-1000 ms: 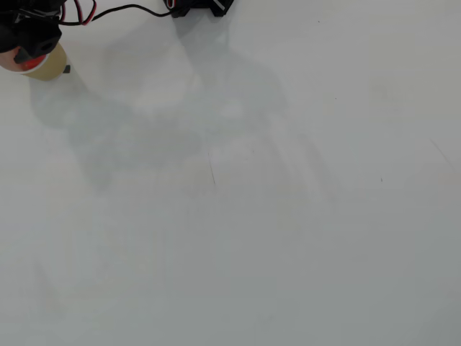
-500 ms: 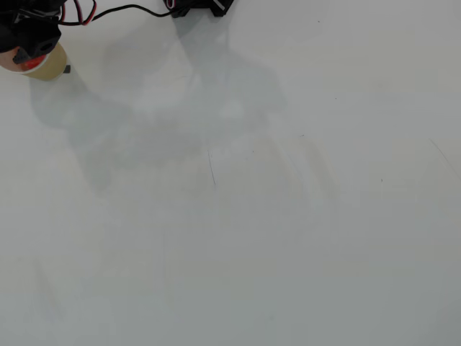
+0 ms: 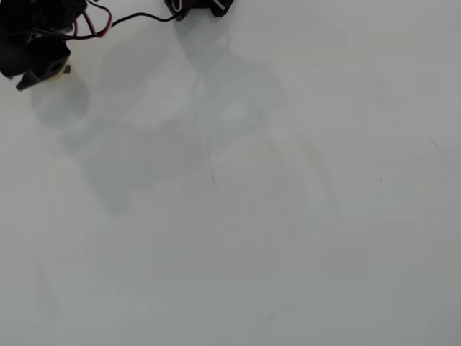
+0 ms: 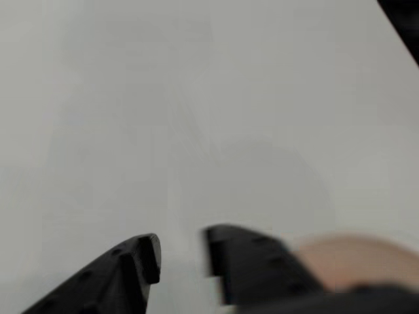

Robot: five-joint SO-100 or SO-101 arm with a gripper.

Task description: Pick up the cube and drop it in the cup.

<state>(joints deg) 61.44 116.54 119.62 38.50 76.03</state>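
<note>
My gripper enters the wrist view from the bottom edge. Its two black fingers stand slightly apart with only bare white table between them, so it is open and empty. The tan cup shows as a blurred shape at the bottom right of that view, just behind the right finger. In the overhead view the black arm and gripper sit at the top left corner, and the cup is hidden beneath them. The red cube is not visible in either view.
The white table fills both views. A black part of the arm's base and red and black wires lie along the top edge of the overhead view. A dark table edge cuts the wrist view's top right corner.
</note>
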